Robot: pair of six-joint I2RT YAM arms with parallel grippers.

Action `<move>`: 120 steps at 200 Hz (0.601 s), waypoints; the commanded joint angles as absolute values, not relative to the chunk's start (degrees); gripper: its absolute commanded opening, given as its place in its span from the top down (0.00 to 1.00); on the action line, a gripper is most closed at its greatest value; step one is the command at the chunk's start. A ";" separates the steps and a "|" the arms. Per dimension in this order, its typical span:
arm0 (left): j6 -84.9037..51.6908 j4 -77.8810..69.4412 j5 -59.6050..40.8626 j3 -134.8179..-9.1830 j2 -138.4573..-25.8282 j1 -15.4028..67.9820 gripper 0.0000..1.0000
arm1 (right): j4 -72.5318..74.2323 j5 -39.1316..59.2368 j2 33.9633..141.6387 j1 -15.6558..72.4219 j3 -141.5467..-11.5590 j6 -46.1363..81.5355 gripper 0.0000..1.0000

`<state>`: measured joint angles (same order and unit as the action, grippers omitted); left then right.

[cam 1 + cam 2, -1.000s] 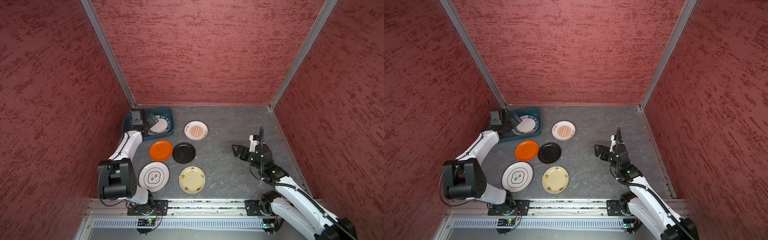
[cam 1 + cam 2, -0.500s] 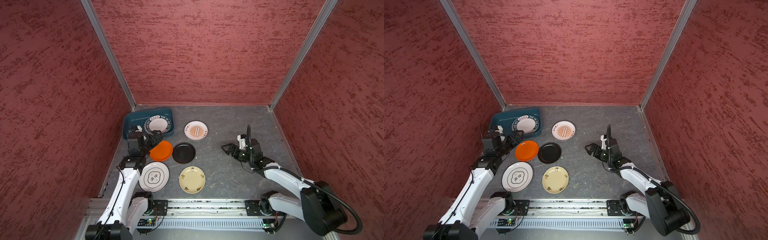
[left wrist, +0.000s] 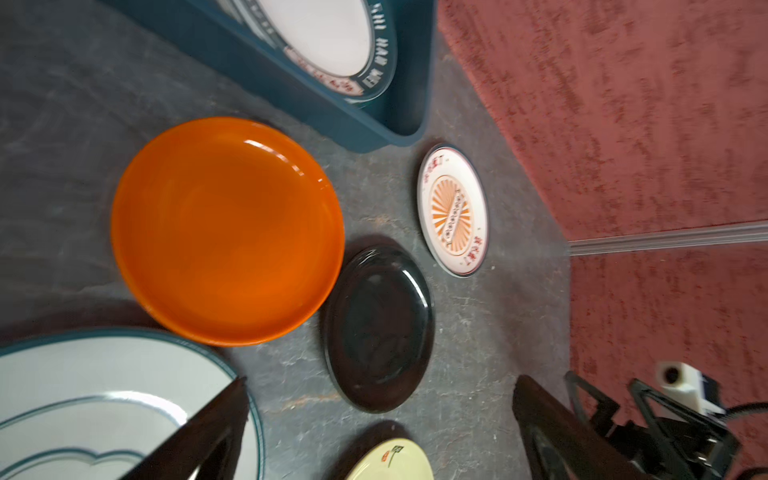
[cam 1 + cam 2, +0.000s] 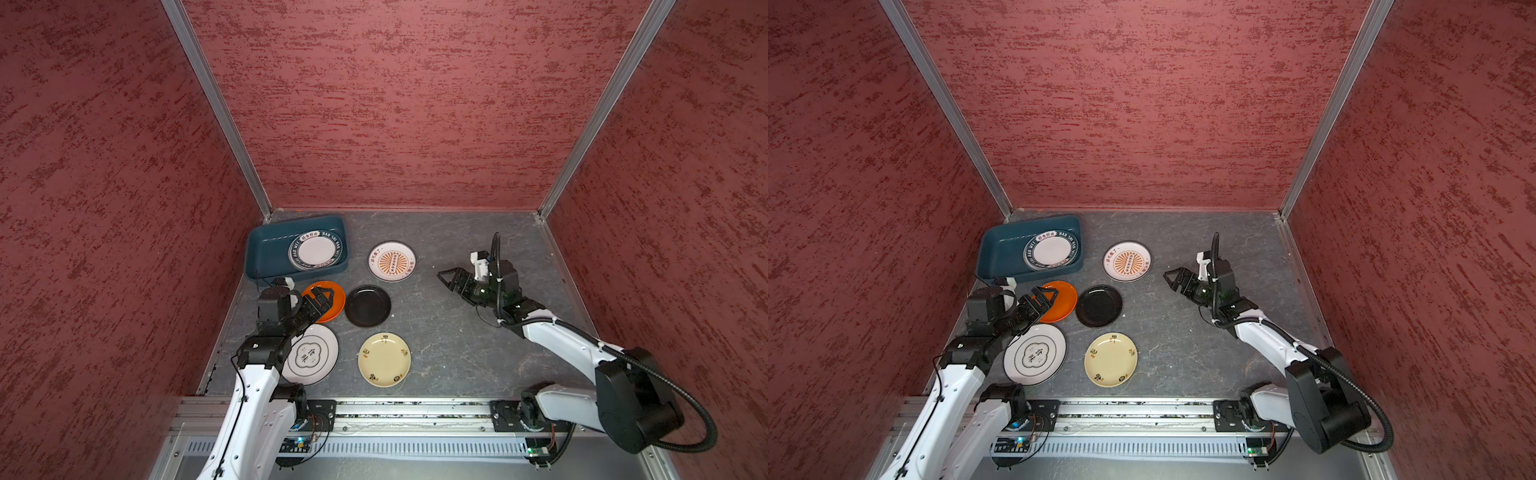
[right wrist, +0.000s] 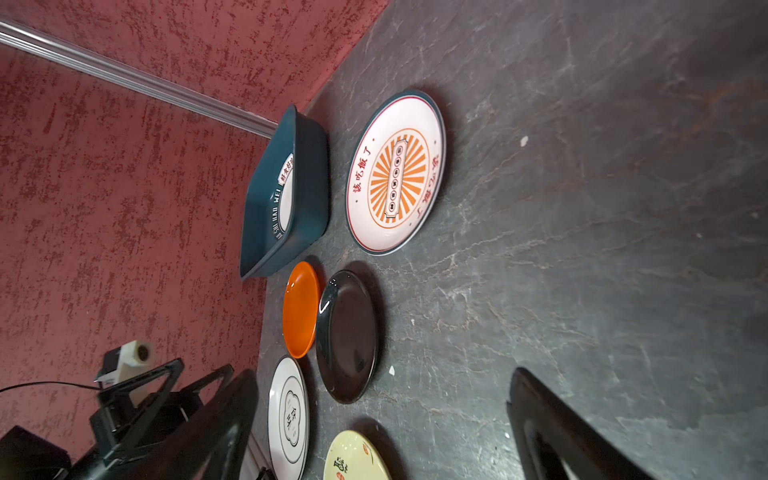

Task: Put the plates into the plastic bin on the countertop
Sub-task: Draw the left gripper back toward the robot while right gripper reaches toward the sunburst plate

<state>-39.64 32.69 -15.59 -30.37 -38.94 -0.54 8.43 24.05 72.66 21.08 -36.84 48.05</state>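
Teal bin (image 4: pixel 266 253) holds white plate (image 4: pixel 316 250), dark lettered rim (five loose outside); left tool (image 4: pixel 323 296), right tool (image 4: pixel 446 280) gaping, empty

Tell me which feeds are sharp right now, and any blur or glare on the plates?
Left wrist view: slightly motion-blurred, the orange plate soft-edged with a glare streak near its rim. Right wrist view: crisp, the sunburst plate print readable, one small highlight on the black plate. In both top views: sharp, evenly lit.
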 commanded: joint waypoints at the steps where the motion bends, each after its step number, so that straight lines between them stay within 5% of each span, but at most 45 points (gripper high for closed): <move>1: -38.61 40.65 -9.33 -31.92 -40.22 -0.18 0.01 | 6.08 25.84 71.96 21.36 -39.51 46.65 0.06; 56: -41.33 41.19 -6.72 -28.72 -37.31 -0.20 0.01 | 9.55 27.38 69.78 21.44 -36.75 45.32 0.05; 120: -46.73 32.60 -10.18 -22.66 -28.60 -0.27 0.01 | 15.88 31.31 85.14 21.43 -40.45 41.67 0.11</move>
<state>-44.05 37.15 -9.21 -24.23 -30.39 -0.51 12.53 29.39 79.99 21.17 -37.82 44.42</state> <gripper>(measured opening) 0.994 0.906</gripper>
